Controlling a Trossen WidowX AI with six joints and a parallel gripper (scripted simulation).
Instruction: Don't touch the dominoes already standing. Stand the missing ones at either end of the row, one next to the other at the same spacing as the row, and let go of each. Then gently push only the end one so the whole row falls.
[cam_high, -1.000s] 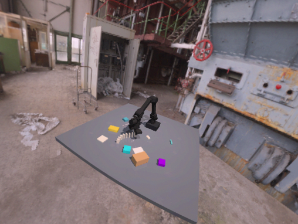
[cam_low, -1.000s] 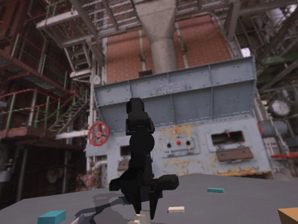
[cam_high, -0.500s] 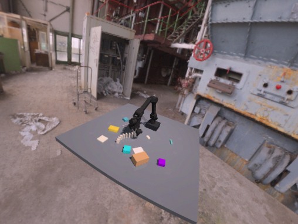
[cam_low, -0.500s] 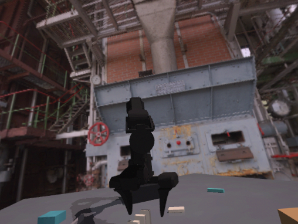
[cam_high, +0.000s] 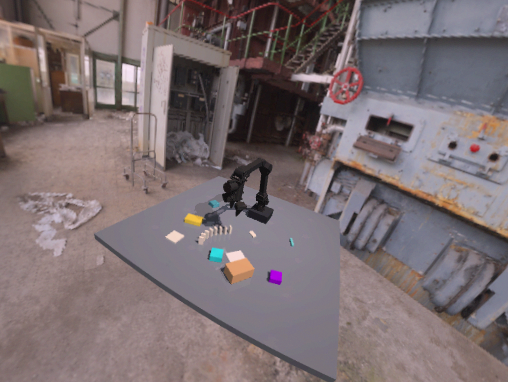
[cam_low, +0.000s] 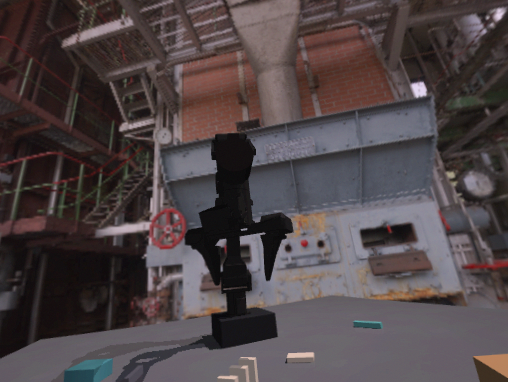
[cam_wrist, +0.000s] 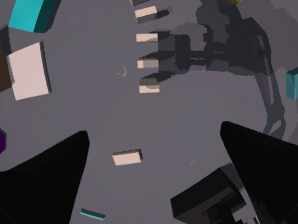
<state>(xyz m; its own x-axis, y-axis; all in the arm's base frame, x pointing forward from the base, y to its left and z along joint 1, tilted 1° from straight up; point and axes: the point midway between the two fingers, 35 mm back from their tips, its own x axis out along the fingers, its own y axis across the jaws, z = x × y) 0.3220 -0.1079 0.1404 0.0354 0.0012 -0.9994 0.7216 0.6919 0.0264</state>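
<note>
A curved row of several cream dominoes stands on the table. Its end nearest the arm's base is an upright domino, apart from its neighbour and free of the fingers. Another cream domino lies flat, off that end of the row. My gripper is wide open and empty, raised above the table near that end. In the top view its fingertips are small and dark. The row's far end is out of the wrist view.
A cyan block, a white tile, an orange box and a purple block are on one side of the row. A yellow block, a cream tile and a teal block are elsewhere. A thin teal piece lies beyond the loose domino.
</note>
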